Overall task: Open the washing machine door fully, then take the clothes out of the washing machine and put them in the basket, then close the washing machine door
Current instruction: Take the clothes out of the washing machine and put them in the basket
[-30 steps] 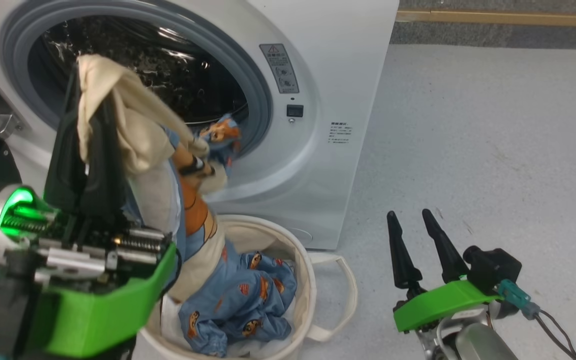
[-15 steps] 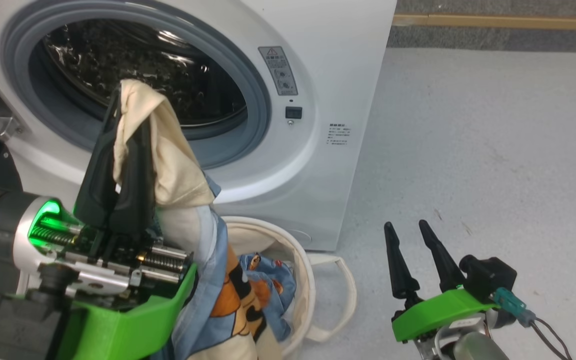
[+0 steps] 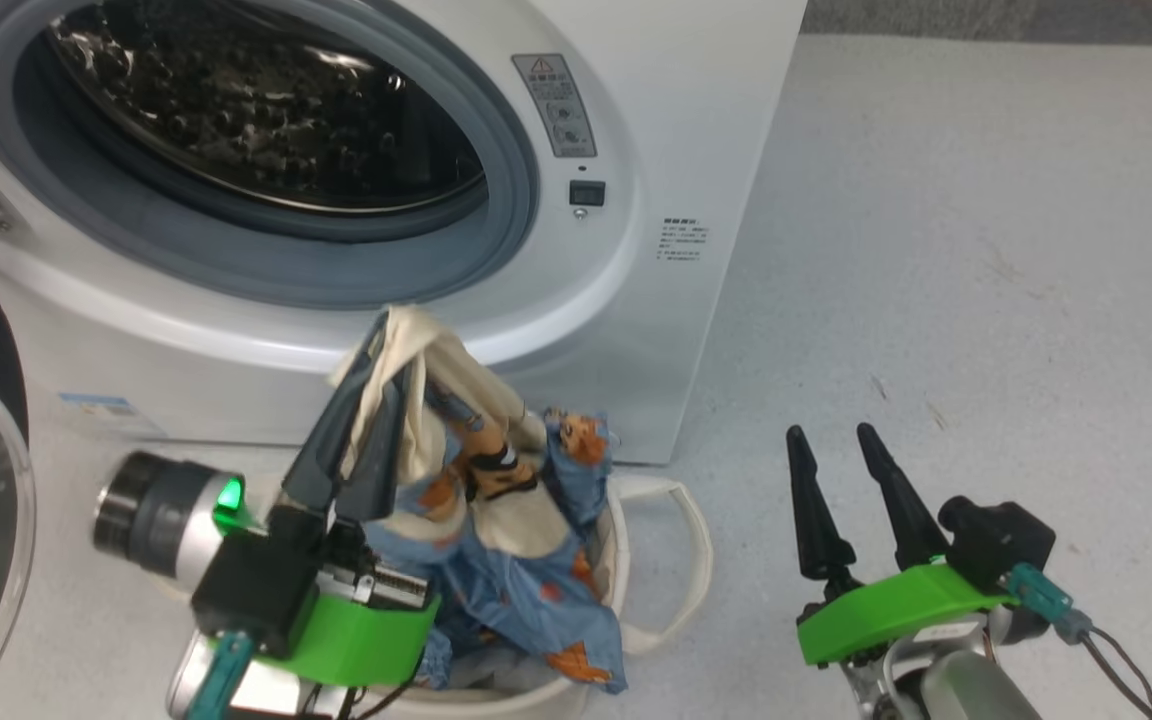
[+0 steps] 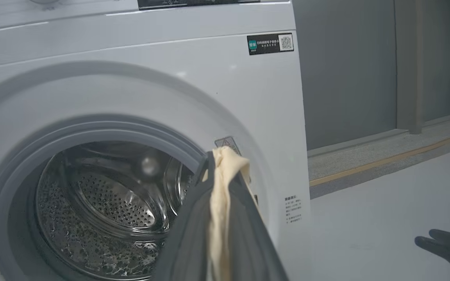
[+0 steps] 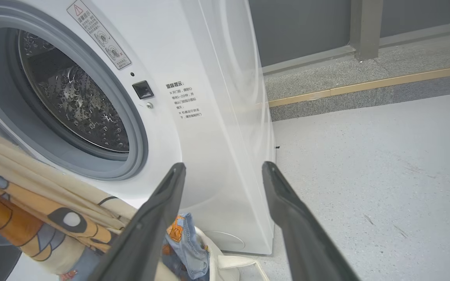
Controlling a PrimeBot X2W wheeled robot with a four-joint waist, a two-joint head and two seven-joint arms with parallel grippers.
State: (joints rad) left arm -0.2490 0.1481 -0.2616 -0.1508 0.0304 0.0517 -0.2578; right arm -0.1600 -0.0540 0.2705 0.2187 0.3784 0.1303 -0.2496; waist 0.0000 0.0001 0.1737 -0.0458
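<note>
Cream-and-blue clothes (image 3: 496,500) hang into the basket (image 3: 622,560), at the near side of the washing machine (image 3: 696,120), pinched tight in left claw (image 3: 391,345). Right claw (image 3: 829,435) spread wide, holding nothing, well off right above floor (image 3: 986,250).

you have a pale speckled floor (image 3: 936,250) here; the washer (image 3: 676,110) stands on it, and the basket (image 3: 620,560) sits just before its front.

Bare laundry-like room, white washing machine (image 3: 696,100) on speckled grey floor (image 3: 986,250), plain grey wall (image 4: 346,78) behind
</note>
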